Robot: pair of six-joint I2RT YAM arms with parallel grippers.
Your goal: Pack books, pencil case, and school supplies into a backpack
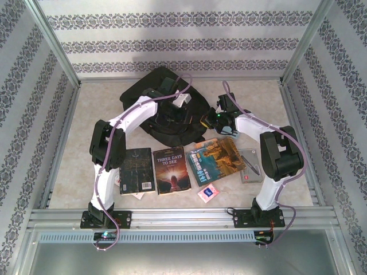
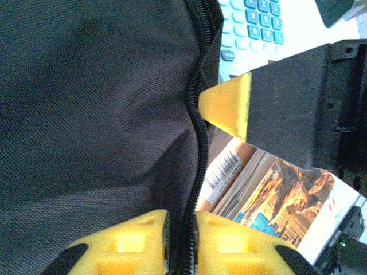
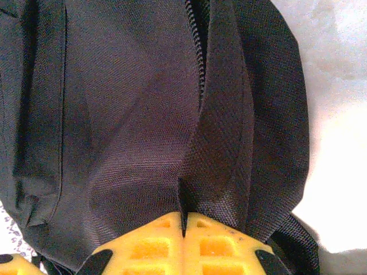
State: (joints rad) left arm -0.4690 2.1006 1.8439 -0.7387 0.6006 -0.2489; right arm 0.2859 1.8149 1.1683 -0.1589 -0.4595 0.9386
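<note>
You had the left claw (image 2: 180, 232) and right claw (image 3: 183, 229) each pinched shut on the backpack (image 3: 132, 114) at its zip; pulling apart evenly would have widened the mouth.

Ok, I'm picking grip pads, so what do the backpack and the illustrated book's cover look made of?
The backpack looks like matte black woven synthetic, likely nylon or polyester: weave grain and soft folds show. The illustrated book has a paper or card cover, colour-printed and probably coated: it lies flat with a crisp edge, though sheen is hard to judge.
</note>
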